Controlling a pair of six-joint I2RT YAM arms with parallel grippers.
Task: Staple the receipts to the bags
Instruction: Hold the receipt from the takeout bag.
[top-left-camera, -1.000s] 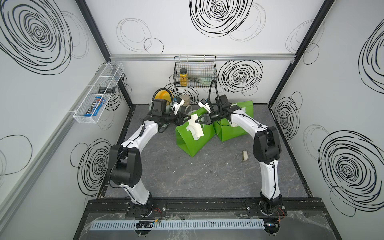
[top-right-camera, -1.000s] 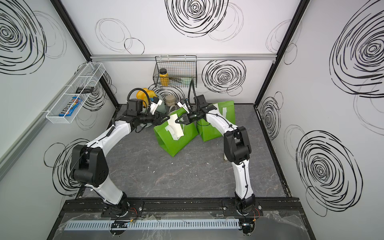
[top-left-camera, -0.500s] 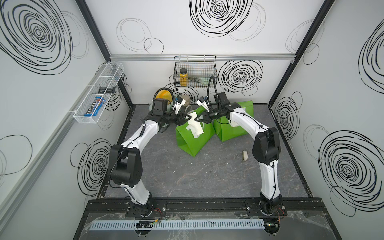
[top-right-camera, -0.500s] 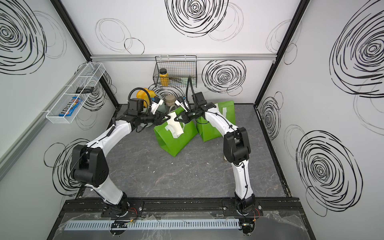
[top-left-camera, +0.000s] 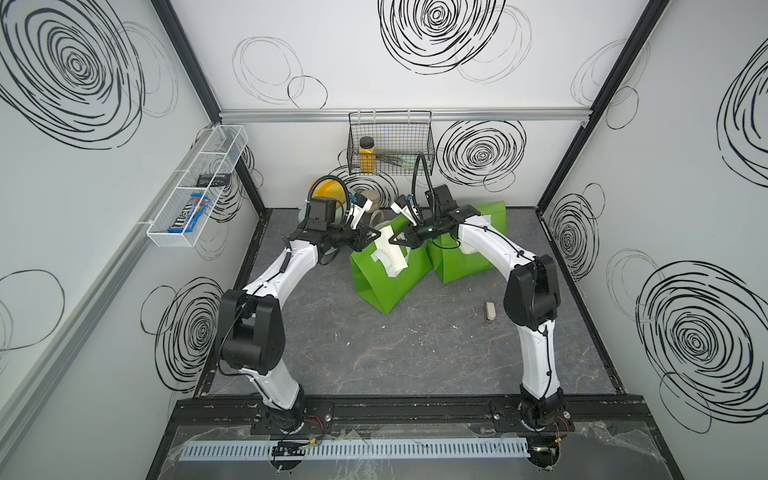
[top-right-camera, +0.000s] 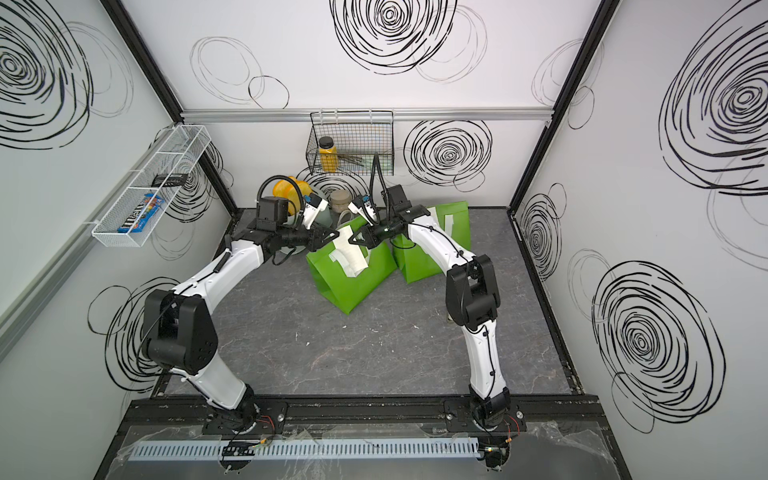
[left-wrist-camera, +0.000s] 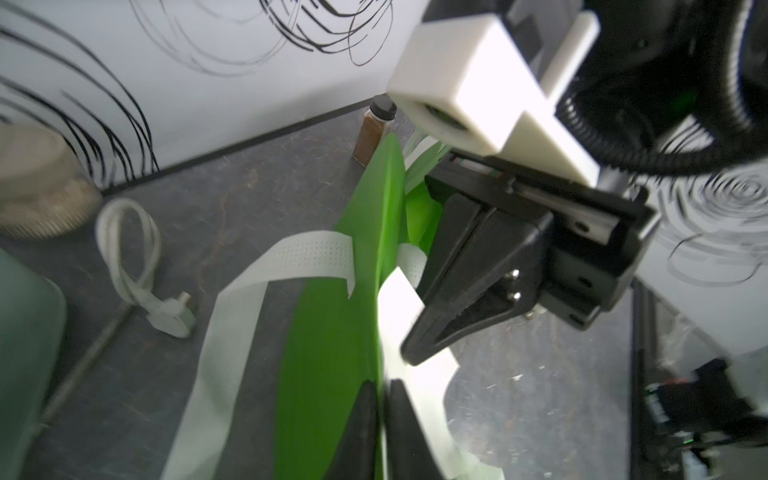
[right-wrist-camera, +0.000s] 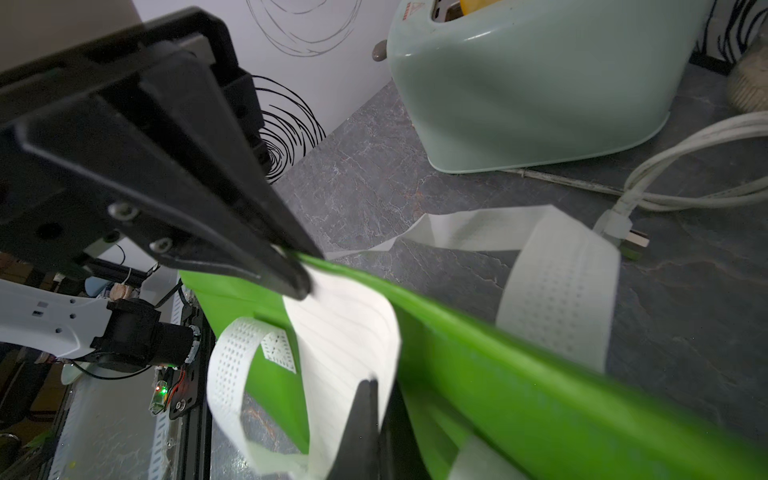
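Observation:
A green bag (top-left-camera: 386, 274) stands tilted in mid-table, with a white lined receipt (top-left-camera: 392, 257) draped over its upper rim in both top views. My left gripper (top-left-camera: 370, 239) is shut on that rim, where the receipt (left-wrist-camera: 399, 307) lies against the green panel (left-wrist-camera: 332, 353). My right gripper (top-left-camera: 397, 240) faces it from the other side. In the right wrist view this gripper (right-wrist-camera: 376, 399) is shut on the receipt (right-wrist-camera: 345, 332) at the rim. The gripper tips are a hand's width apart. A second green bag (top-left-camera: 469, 249) stands behind, under my right arm.
A mint toaster (right-wrist-camera: 540, 83) and its white cable (right-wrist-camera: 685, 166) sit behind the bags, with a beige-lidded jar (top-right-camera: 341, 199) and a spice bottle (left-wrist-camera: 374, 133). A small beige object (top-left-camera: 490, 311) lies near my right arm. A wire basket (top-left-camera: 390, 145) and a white rack (top-left-camera: 195, 195) hang on the walls.
My left gripper has closed on the front bag's rim. My right gripper has turned slightly, still on the receipt.

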